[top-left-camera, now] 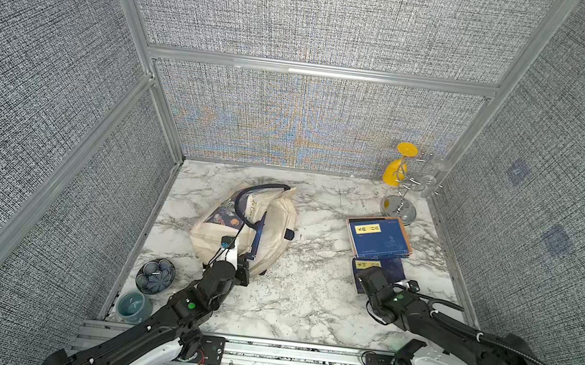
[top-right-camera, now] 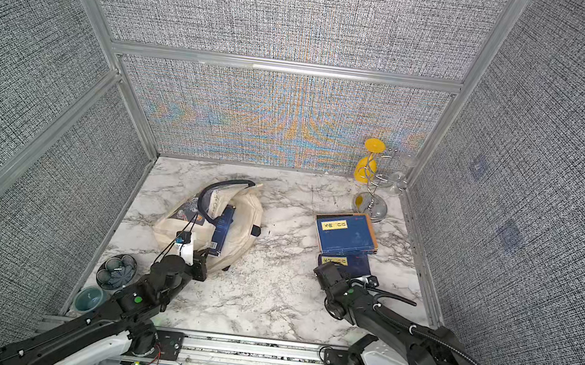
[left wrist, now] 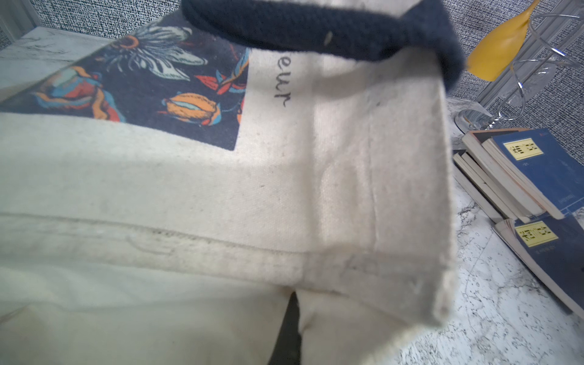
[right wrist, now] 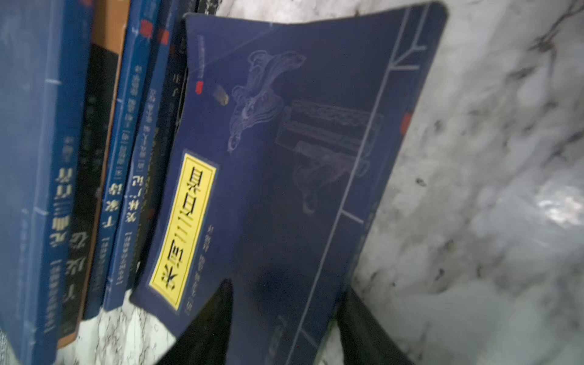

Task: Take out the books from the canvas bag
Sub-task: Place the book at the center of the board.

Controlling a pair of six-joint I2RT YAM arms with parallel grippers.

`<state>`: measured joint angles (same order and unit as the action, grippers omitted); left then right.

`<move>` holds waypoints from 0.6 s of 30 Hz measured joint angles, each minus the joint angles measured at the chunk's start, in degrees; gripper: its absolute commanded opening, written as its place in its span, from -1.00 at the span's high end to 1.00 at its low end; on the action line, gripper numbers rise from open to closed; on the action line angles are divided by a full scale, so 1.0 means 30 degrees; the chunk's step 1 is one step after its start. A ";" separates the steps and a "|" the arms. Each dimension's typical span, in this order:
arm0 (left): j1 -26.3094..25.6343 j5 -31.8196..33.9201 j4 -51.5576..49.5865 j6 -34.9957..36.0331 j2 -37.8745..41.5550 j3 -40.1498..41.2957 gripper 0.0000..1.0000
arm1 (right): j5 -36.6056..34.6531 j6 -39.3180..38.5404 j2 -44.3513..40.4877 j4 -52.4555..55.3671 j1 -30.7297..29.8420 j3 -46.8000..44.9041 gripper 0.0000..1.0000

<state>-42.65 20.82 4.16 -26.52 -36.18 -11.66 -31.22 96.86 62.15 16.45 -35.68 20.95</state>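
- Your left gripper (top-left-camera: 247, 259) was clamped on the cream canvas bag (top-left-camera: 279, 223); you needed its mouth held open.
- Just beyond its tips, a thin navy book (top-right-camera: 222, 229) stood inside.
- Your right gripper (right wrist: 287, 290) had its jaws apart around a navy yellow-labelled book (right wrist: 284, 142) resting against the stacked navy books (top-left-camera: 378, 238); a straight withdrawal looked safest.
- Farther ahead, a wire glass stand (top-left-camera: 399, 199) crowded the corner.

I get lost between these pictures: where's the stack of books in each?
A top view: stack of books right of centre.
A top view: stack right of centre.
Left wrist: stack beyond the canvas bag.
Right wrist: stack beside the single book.
Shared landmark: that single book, yellow-labelled.
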 measured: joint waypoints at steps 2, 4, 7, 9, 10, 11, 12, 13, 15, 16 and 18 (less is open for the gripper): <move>0.0000 0.0029 -0.0087 0.0000 0.0226 0.0000 1.00 | 0.0459 -0.0612 -0.0692 0.0532 0.0000 0.0058 -0.51; 0.0000 0.0051 -0.0350 -0.0007 0.0590 0.0000 1.00 | 0.0860 -0.1370 -0.1603 0.1428 0.0015 0.0408 -0.62; 0.0007 0.0073 -0.0656 -0.0015 0.1144 0.0000 1.00 | 0.1209 -0.2798 -0.2965 0.2688 0.0015 0.1319 -0.71; 0.0015 0.0073 -0.0867 -0.0022 0.1508 0.0007 1.00 | 0.1224 -0.3869 -0.3752 0.3614 0.0015 0.2208 -0.74; 0.0015 0.0073 -0.0882 -0.0022 0.1668 0.0051 1.00 | 0.1202 -0.4422 -0.4102 0.4058 0.0015 0.2667 -0.74; 0.0015 0.0073 -0.0954 -0.0029 0.1814 0.0080 1.00 | 0.1188 -0.4991 -0.4422 0.4408 0.0015 0.3096 -0.74; 0.0015 0.0073 -0.1078 -0.0044 0.1931 0.0080 1.00 | 0.1195 -0.5639 -0.4728 0.4648 0.0015 0.3475 -0.74; 0.0015 0.0058 -0.1202 -0.0102 0.2011 0.0080 1.00 | 0.1209 -0.6288 -0.4954 0.4736 0.0015 0.3752 -0.74; 0.0015 0.0022 -0.1421 -0.0160 0.2113 0.0080 1.00 | 0.1603 -0.7847 -0.5246 0.4357 0.0015 0.4007 -0.74; 0.0015 -0.0007 -0.1443 -0.0168 0.2106 0.0080 1.00 | 0.2091 -0.8794 -0.5268 0.3730 -0.0007 0.3985 -0.73; 0.0015 -0.0066 -0.1501 -0.0168 0.2040 0.0058 1.00 | 0.3228 -1.0309 -0.4787 0.2222 -0.0197 0.3912 -0.73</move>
<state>-42.61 20.62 -0.34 -27.03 -30.06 -11.49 -21.54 65.93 47.79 23.11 -36.27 32.69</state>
